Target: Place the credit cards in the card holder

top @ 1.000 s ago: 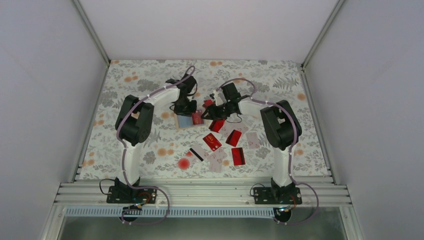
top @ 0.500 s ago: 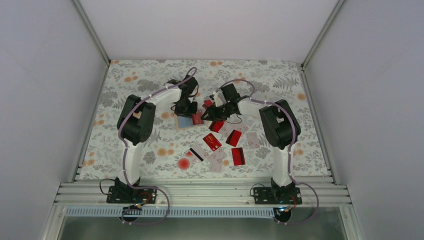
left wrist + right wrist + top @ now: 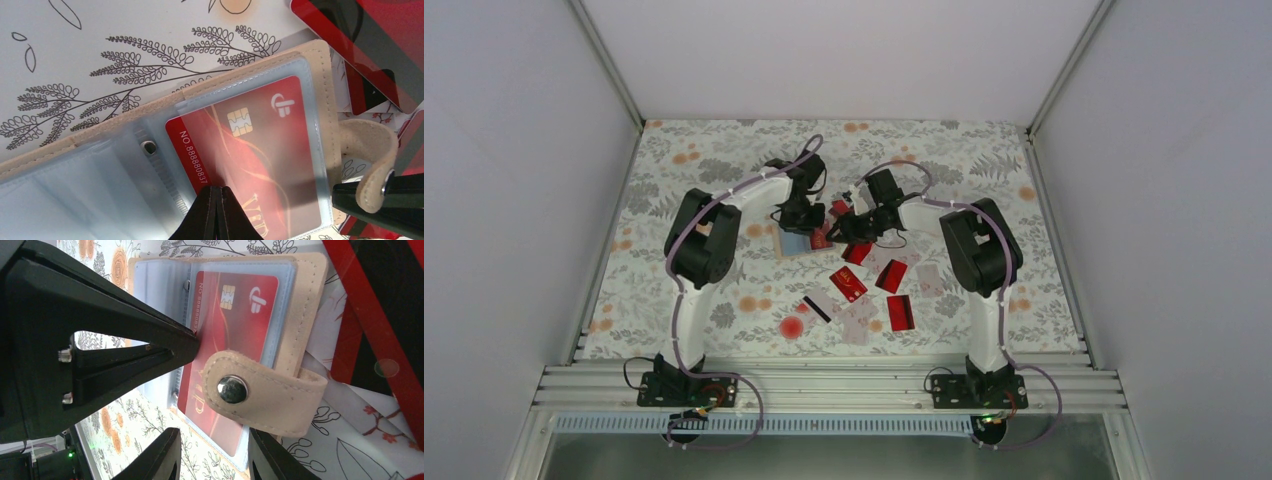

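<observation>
The card holder (image 3: 794,244) lies open on the flowered table; it is tan with clear sleeves (image 3: 95,185). A red credit card (image 3: 260,145) sits most of the way into the right-hand sleeve, its numbered edge sticking out. My left gripper (image 3: 216,192) is shut, its tips pressing on that exposed edge. My right gripper (image 3: 212,460) is open, its fingers straddling the holder's near edge (image 3: 305,305). The snap strap (image 3: 260,390) curls up off the holder's right edge. Several more credit cards (image 3: 848,283), red and pale, are spread out nearer the arm bases.
A white card with a black stripe (image 3: 817,306) lies beside a round red blot (image 3: 792,326) printed on the cloth. Red cards (image 3: 370,50) overlap just past the holder's right edge. Both arms crowd the same spot at mid-table. White walls (image 3: 544,200) enclose the table.
My left gripper has edged to the right over the holder, staying shut. The right gripper has stayed about where it was. The loose cards have not moved.
</observation>
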Controlling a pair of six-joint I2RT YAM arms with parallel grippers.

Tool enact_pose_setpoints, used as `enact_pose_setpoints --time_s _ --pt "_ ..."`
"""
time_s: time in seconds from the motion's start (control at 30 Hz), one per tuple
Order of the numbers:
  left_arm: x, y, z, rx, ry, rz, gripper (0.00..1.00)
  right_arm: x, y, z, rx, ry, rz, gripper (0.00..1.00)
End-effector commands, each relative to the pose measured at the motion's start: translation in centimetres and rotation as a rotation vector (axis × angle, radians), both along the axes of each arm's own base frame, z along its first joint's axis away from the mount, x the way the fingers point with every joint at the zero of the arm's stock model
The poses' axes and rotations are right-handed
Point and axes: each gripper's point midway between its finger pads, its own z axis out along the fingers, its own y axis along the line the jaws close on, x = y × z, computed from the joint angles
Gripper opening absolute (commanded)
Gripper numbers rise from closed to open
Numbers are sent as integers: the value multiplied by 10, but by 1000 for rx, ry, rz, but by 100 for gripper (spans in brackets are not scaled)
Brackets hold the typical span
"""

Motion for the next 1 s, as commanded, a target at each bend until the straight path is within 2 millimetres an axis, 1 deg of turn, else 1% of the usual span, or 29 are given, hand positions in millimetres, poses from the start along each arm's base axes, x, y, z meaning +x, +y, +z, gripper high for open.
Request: enact_pose_setpoints --time_s 0.0,0.17,0.33,0.47,0.57,0.67,0.8,0.87,0.9,0.97 --pt "3 2 10 18 -21 12 2 -2 5 3 16 -18 21 34" --pt "6 12 34 23 -75 28 2 -1 5 9 18 -25 19 34" --pt "3 27 47 29 -101 41 2 -2 5 11 16 -22 17 34" --pt "-8 34 42 29 -93 22 2 -2 5 7 10 -16 14 34" --pt "-15 38 32 30 -82 12 2 -1 5 8 9 -19 12 34" --pt "-19 38 26 23 -75 1 2 1 5 8 9 -19 11 35" --pt "-21 44 19 43 -67 3 2 2 6 7 9 -14 12 34" --pt "-20 49 22 53 -85 11 3 3 5 10 -2 -25 11 34" --pt "-18 52 27 53 -104 16 3 4 4 13 -11 -33 9 34" --pt "-14 56 37 47 -143 27 7 7 2 26 -21 -67 6 35"
